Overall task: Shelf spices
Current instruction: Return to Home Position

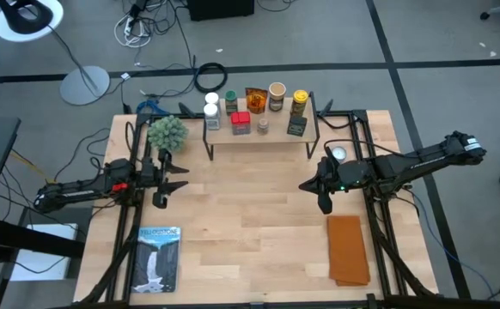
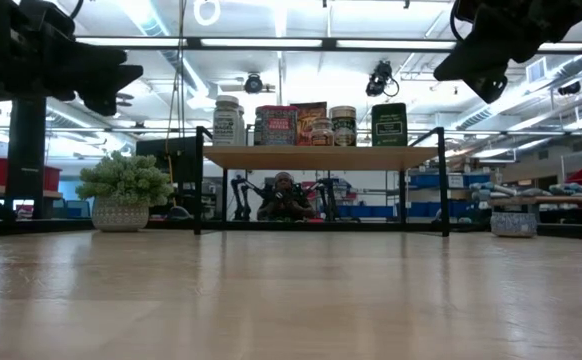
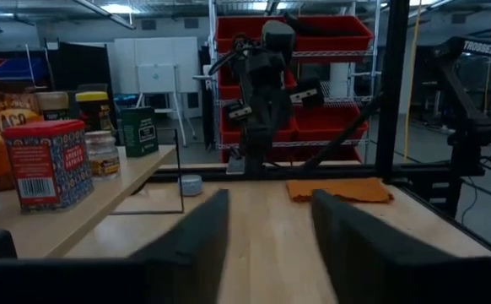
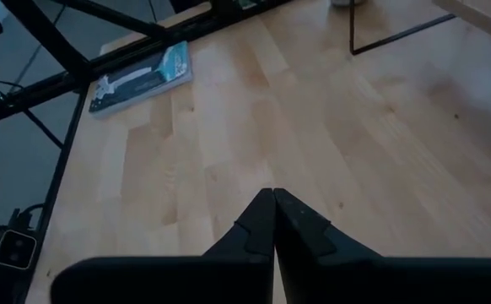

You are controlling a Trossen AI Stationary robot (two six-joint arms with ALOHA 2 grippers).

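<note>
The shelf [image 1: 260, 137], a low wood board on black legs, stands at the table's far middle. On it stand the spices: white-capped jars [image 1: 211, 109], a green-capped jar [image 1: 230, 103], an orange packet [image 1: 255, 99], a tan canister [image 1: 277, 96], a yellow-capped jar [image 1: 299, 101], a red tin [image 1: 240, 122] and a black box [image 1: 296, 126]. My left gripper [image 3: 267, 245] hovers open at the table's left, pointing level toward the right edge, with nothing between its fingers. My right gripper [image 4: 272, 198] hovers shut above the table's right half, tipped down toward the bare wood.
A fuzzy green plant [image 1: 167, 131] stands left of the shelf. A flat silver round tin [image 1: 339, 154] lies to the shelf's right. A blue booklet [image 1: 159, 256] lies near left, an orange cloth [image 1: 348, 249] near right. A person [image 2: 285, 195] shows beyond the table.
</note>
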